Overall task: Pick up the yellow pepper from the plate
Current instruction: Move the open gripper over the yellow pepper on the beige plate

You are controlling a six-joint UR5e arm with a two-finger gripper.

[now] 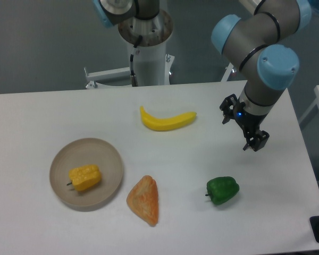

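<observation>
Yellow pepper [85,178] sits on the plate [110,159] at the desk's left, pincer [253,142] way off right with nothing in it, can't tell its gap, so it might snag the banana [167,119] crossing over.

A white table [165,106] carries three toy foods well apart from one another; a yellow banana [167,120] lies near the far middle, its curve opening away from the camera; a green pepper [223,190] rests on its side toward the front right, short stem pointing left; an orange-brown wedge [144,200], perhaps a piece of bread or pastry, lies at the front centre with its narrow end toward the camera; a grey wall [42,42] stands behind.
</observation>
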